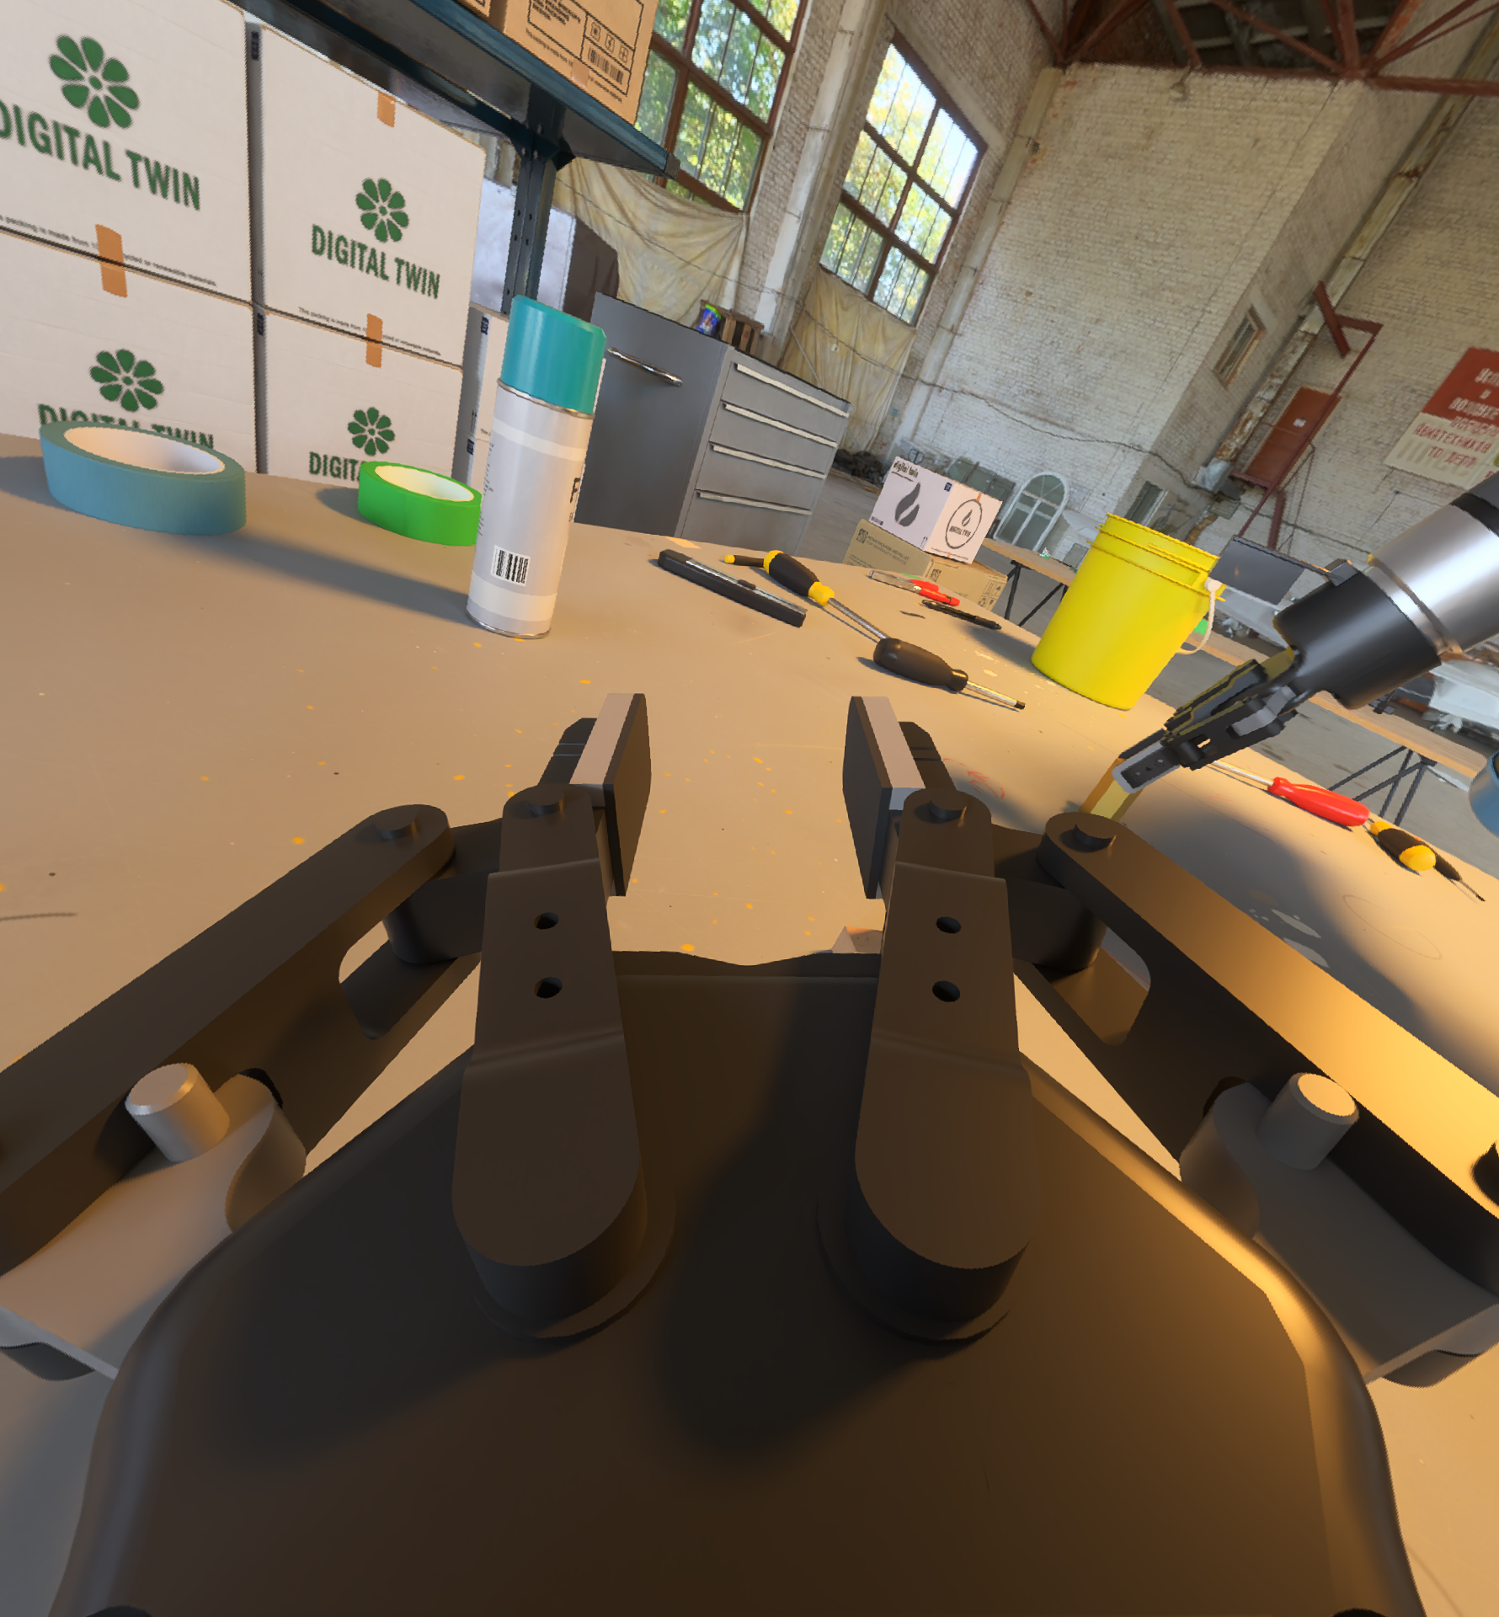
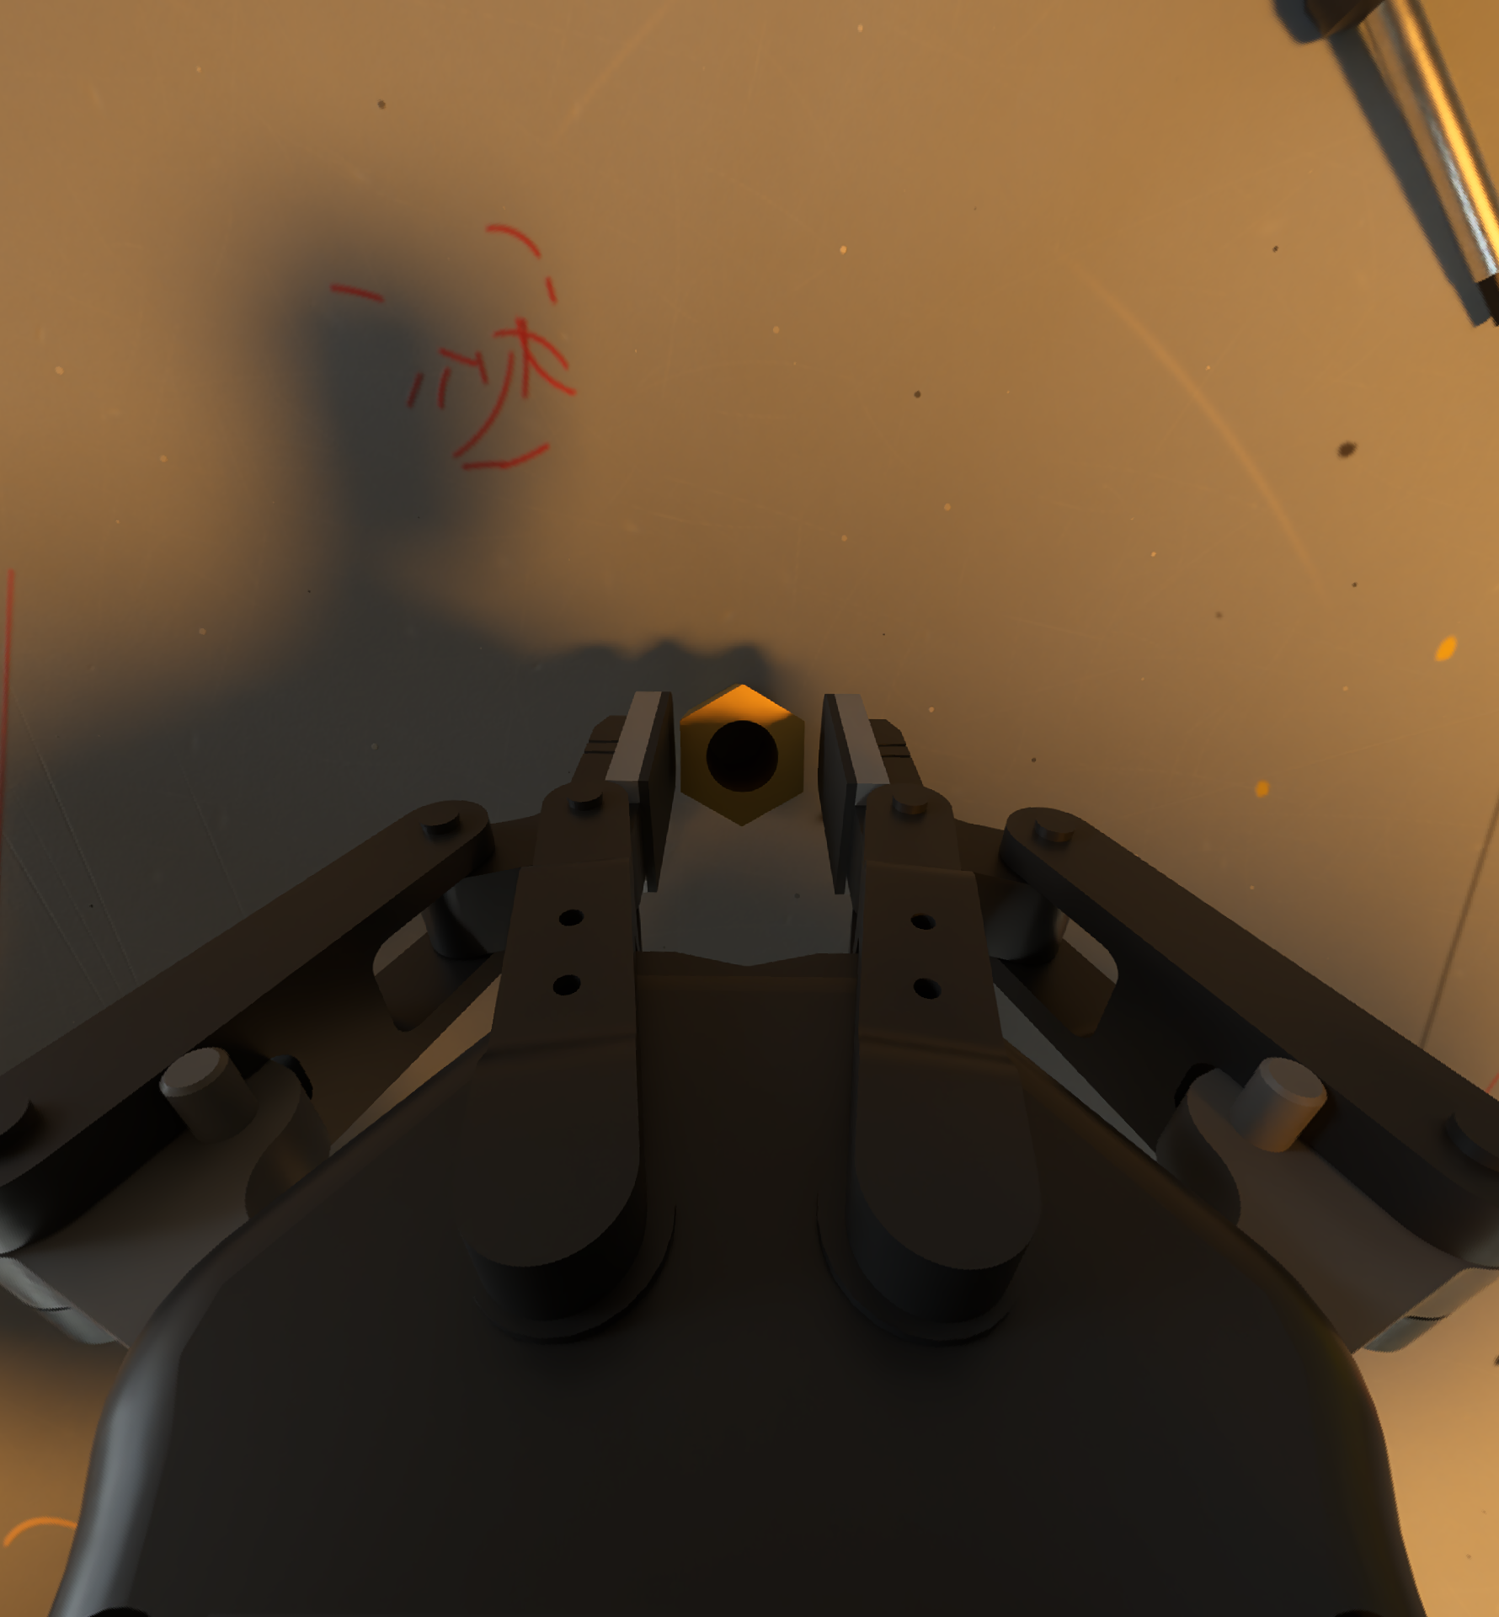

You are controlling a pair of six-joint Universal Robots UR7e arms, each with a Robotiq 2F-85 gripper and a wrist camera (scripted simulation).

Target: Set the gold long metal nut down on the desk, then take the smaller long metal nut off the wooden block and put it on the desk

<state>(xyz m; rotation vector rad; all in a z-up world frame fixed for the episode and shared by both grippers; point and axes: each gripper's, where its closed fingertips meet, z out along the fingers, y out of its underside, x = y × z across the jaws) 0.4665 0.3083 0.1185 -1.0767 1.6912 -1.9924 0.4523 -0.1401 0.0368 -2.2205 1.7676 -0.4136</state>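
Observation:
The gold long metal nut (image 2: 742,713) stands on end on the desk (image 2: 991,437), seen from above with its bore facing me. My right gripper (image 2: 748,761) straddles it with the jaws slightly apart, a thin gap on each side. In the left wrist view the right gripper (image 1: 1144,770) is at the right, with the gold nut (image 1: 1109,792) under its fingers and the nut's lower end hidden. My left gripper (image 1: 746,752) is open and empty above the desk (image 1: 291,700). No wooden block or smaller nut shows clearly.
A spray can (image 1: 536,472), blue tape (image 1: 147,481) and green tape (image 1: 418,503) stand at the back left. Screwdrivers (image 1: 930,669) and a yellow bucket (image 1: 1118,612) are at the back right. A red-handled screwdriver (image 1: 1319,801) lies near the right arm. A metal shaft (image 2: 1446,166) lies beyond the right gripper.

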